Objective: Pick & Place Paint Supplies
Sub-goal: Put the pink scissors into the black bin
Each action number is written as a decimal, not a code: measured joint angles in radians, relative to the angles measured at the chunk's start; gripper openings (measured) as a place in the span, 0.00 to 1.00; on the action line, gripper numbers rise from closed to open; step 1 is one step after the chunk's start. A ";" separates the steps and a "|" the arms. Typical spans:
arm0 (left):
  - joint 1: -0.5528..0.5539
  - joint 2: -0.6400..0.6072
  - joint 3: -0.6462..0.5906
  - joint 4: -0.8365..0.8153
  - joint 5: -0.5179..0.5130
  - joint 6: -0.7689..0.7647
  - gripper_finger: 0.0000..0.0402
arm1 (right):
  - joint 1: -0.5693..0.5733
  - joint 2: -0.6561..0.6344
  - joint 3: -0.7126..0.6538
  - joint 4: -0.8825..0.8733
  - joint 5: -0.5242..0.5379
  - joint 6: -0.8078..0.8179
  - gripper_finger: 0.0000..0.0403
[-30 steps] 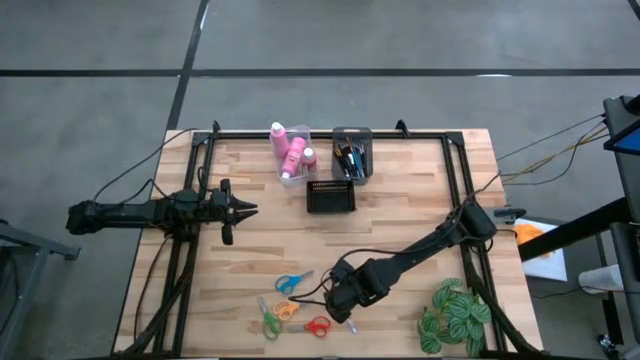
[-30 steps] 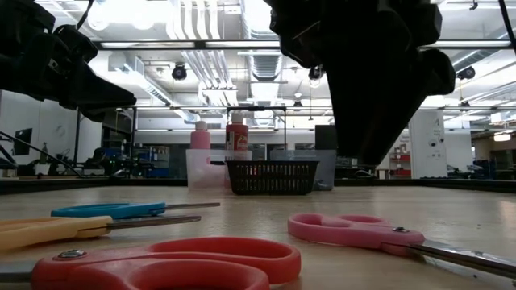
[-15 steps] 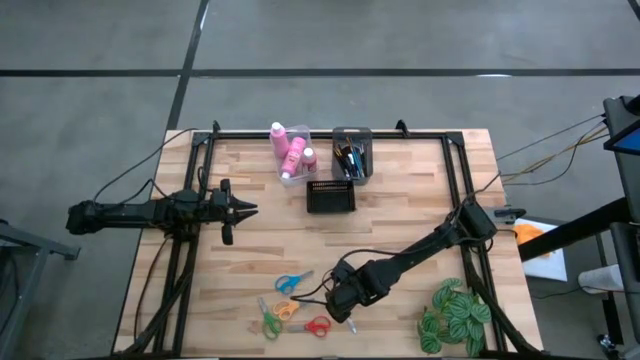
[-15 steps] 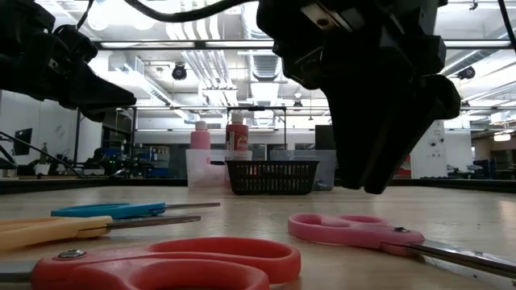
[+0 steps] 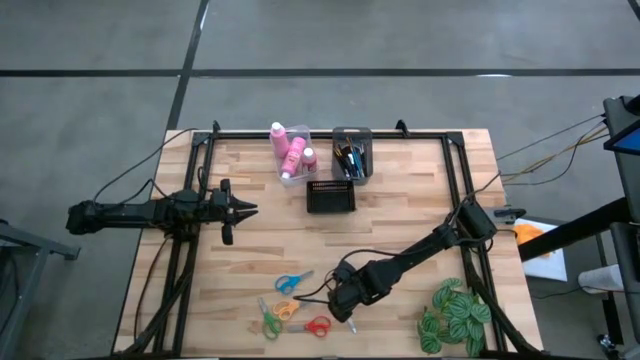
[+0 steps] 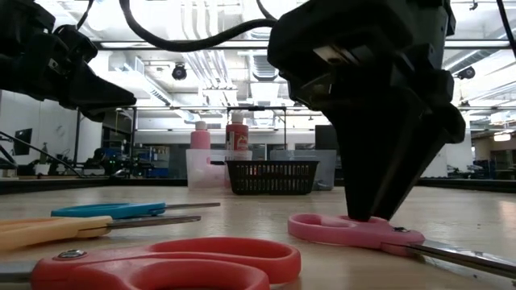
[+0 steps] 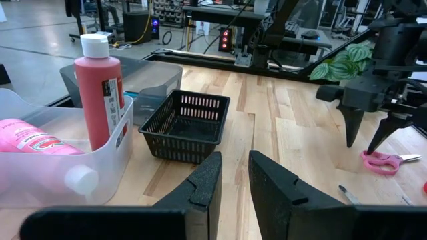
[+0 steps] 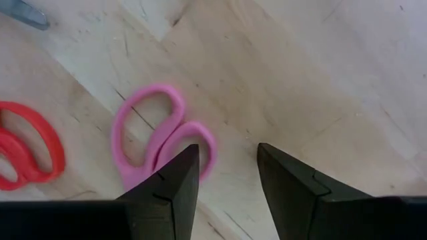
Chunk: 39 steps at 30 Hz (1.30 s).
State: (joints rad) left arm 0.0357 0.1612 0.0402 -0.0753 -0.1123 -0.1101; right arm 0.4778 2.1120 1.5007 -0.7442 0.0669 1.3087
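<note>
Right now your right gripper [image 8: 227, 180] hangs just above the pink-handled scissors [image 8: 157, 140] lying flat on the wooden table [image 5: 400, 215], fingers apart, one beside a handle loop, nothing held. Your left gripper [image 5: 248, 209] hovers over the table's left side, fingers narrowly apart and empty, facing the black mesh basket [image 7: 187, 124].

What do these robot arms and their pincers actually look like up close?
Both arms are dark, nearly black, jointed tubes with black cables trailing from them. The left gripper ends in two flat, wedge-shaped black fingers with stepped inner edges. The right gripper has the same tapered black fingers. No markings are visible.
</note>
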 joint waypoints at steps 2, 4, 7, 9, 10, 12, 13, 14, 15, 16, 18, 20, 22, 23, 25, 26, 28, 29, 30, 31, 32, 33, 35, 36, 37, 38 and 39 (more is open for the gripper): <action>0.000 0.000 0.000 0.000 0.000 0.000 0.20 | 0.000 -0.001 -0.010 0.007 0.000 0.000 0.38; 0.000 0.000 0.000 0.000 0.000 0.000 0.20 | 0.000 -0.003 -0.019 0.011 0.000 0.000 0.38; 0.000 0.000 0.000 0.000 0.000 0.000 0.20 | 0.000 -0.004 -0.023 0.012 0.001 0.000 0.38; 0.000 0.000 0.000 0.000 0.000 0.000 0.20 | 0.000 -0.004 -0.024 0.010 0.001 0.000 0.38; 0.000 0.000 0.000 0.000 0.000 0.000 0.20 | 0.000 -0.004 -0.024 0.008 0.001 0.000 0.38; 0.000 0.000 0.000 0.000 0.000 0.000 0.20 | 0.000 -0.004 -0.024 0.004 0.001 0.000 0.38; 0.000 0.000 0.000 0.000 0.000 0.000 0.20 | 0.000 -0.004 -0.023 0.000 0.001 0.000 0.38; 0.000 0.000 0.000 0.000 0.000 0.000 0.20 | -0.001 -0.004 -0.021 -0.006 0.001 0.000 0.38; 0.000 0.000 0.000 0.000 0.000 0.000 0.20 | -0.002 -0.004 -0.020 -0.011 0.001 0.000 0.38; 0.000 0.000 0.000 0.000 0.000 0.000 0.20 | -0.003 -0.004 -0.020 -0.014 0.001 0.000 0.38; 0.000 0.000 0.000 0.000 0.000 0.000 0.20 | -0.004 -0.004 -0.020 -0.022 0.001 0.000 0.38; 0.000 0.000 0.000 0.000 0.000 0.000 0.20 | -0.005 -0.004 -0.020 -0.033 0.001 0.000 0.38; 0.000 0.000 0.000 0.000 0.000 0.000 0.20 | -0.007 -0.004 -0.020 -0.040 0.000 0.000 0.38; 0.000 0.000 0.000 0.000 0.000 0.000 0.20 | -0.009 -0.004 -0.020 -0.043 0.000 0.000 0.37; 0.000 0.000 0.000 0.000 0.000 0.000 0.20 | -0.010 -0.003 -0.020 -0.054 0.000 0.003 0.35; 0.000 0.000 0.000 0.000 0.000 0.000 0.20 | -0.011 -0.003 -0.020 -0.061 0.000 0.007 0.33; 0.000 0.000 0.000 0.000 0.000 0.000 0.20 | -0.013 -0.004 -0.020 -0.074 0.000 0.013 0.28; 0.000 0.000 0.000 0.000 0.000 0.000 0.20 | -0.013 -0.004 -0.020 -0.078 0.000 0.012 0.26; 0.000 0.000 0.000 0.000 0.000 0.000 0.20 | -0.015 -0.004 -0.020 -0.080 0.000 0.004 0.23; 0.000 0.000 0.000 0.000 0.000 0.000 0.20 | -0.016 -0.005 -0.021 -0.083 0.000 -0.004 0.20; 0.000 0.000 0.000 0.000 0.000 0.000 0.20 | -0.017 -0.005 -0.021 -0.086 0.000 -0.007 0.17; 0.000 0.000 0.000 0.000 0.000 0.000 0.20 | -0.018 -0.005 -0.022 -0.088 -0.003 -0.007 0.14; 0.000 0.000 0.000 0.000 0.000 0.000 0.20 | -0.022 -0.005 -0.022 -0.089 -0.013 -0.006 0.08; 0.000 0.000 0.000 0.000 0.000 0.000 0.20 | -0.023 -0.005 -0.022 -0.089 -0.016 -0.007 0.06; 0.000 0.000 0.000 0.000 0.000 0.000 0.20 | -0.023 -0.005 -0.022 -0.089 -0.017 -0.007 0.04; 0.000 0.000 0.000 0.000 0.000 0.000 0.20 | -0.023 -0.005 -0.022 -0.088 -0.015 -0.007 0.04; 0.000 0.000 0.000 0.000 0.000 0.000 0.20 | -0.023 -0.005 -0.022 -0.088 -0.015 -0.007 0.04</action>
State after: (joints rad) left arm 0.0360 0.1612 0.0402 -0.0753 -0.1120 -0.1101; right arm 0.4545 2.1067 1.4788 -0.8318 0.0517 1.3022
